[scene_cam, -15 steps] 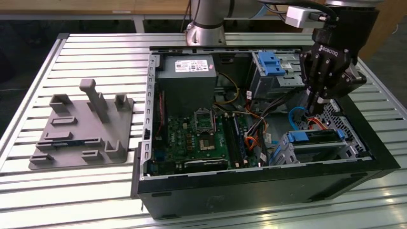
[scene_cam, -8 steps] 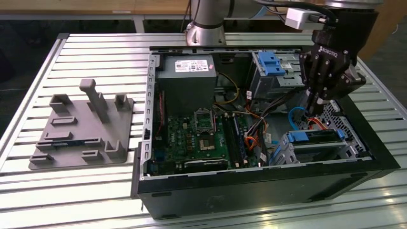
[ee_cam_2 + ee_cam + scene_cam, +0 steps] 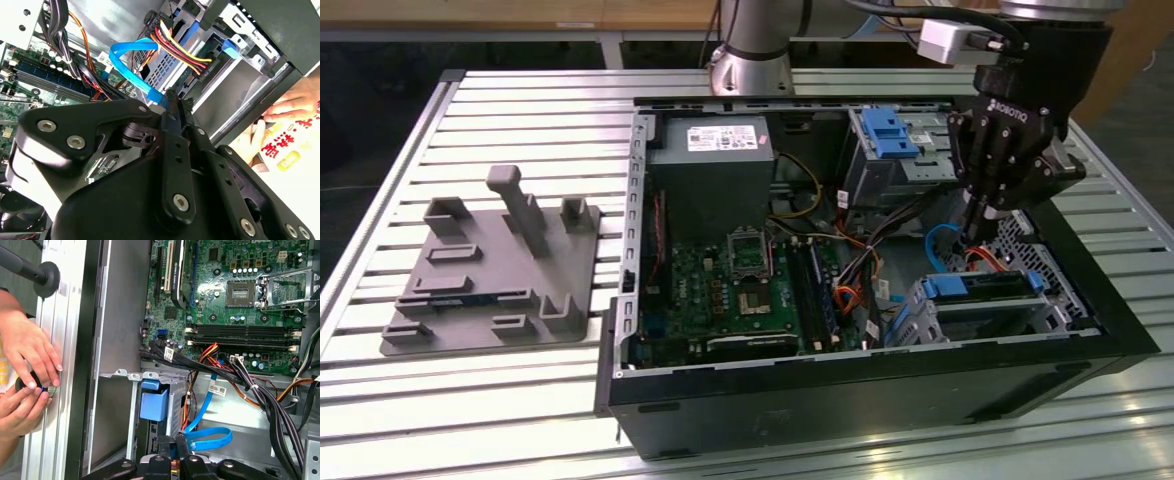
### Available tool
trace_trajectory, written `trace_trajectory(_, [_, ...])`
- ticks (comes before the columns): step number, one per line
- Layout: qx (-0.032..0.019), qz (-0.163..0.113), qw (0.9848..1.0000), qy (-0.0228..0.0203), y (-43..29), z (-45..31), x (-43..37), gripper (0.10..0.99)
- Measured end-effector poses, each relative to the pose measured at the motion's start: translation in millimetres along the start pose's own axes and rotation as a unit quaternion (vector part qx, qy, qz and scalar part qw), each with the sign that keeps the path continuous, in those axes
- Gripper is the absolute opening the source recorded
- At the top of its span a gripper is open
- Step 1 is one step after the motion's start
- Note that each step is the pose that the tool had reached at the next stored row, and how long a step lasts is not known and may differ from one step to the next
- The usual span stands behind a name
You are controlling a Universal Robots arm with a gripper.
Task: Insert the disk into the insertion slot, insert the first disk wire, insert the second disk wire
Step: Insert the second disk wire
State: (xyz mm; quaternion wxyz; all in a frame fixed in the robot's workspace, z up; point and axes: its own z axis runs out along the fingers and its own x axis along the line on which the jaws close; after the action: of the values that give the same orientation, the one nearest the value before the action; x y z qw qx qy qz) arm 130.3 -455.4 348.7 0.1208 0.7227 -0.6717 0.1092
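The task looks well advanced. The disk (image 3: 981, 287) lies seated in the insertion slot (image 3: 923, 318), the perforated metal cage in the corner of the computer case (image 3: 854, 390) toward the exterior view's right, with its blue carrier framing it on both sides. The first disk wire (image 3: 182, 55), a red, yellow and black bundle, appears to be plugged in: in the second wrist view its black connector sits against the rear edge of the disk. What seems left is the second disk wire (image 3: 131, 47), a flat blue ribbon that loops up above the cage and comes down to the gripper (image 3: 172, 95). The fingers are pressed together, and the blue end meets them right at the tips, so they seem to be pinching its connector just beside the disk's rear edge. Whether that plug is home in its socket cannot be told, since the fingers hide it. The case also holds the green motherboard (image 3: 734, 300) on its floor, a grey power supply (image 3: 714, 165) at the far end and a second metal bay with a blue tab (image 3: 891, 130) beyond the gripper, along with loose bundles of black and orange wiring. Outside the case, a person's hands (image 3: 27, 350) are at the edge of the slatted table (image 3: 494, 400), and a grey fixture (image 3: 494, 270) lies well apart on the exterior view's left.
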Motion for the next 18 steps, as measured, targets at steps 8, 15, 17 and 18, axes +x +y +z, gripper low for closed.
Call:
trace_trajectory(8, [0.0, 0.0, 1.0, -0.0003, 0.0, 0.3, -0.5, 0.161])
trace_trajectory(15, [-0.004, 0.008, 1.0, -0.0004, -8.9, 0.0, 0.0, 0.161])
trace_trajectory(17, [-0.0086, 0.022, 0.9997, -0.0008, -8.9, 0.0, 0.0, 0.161])
trace_trajectory(18, [-0.0105, 0.028, 0.9996, -0.0011, -8.8, 0.0, 0.0, 0.161])
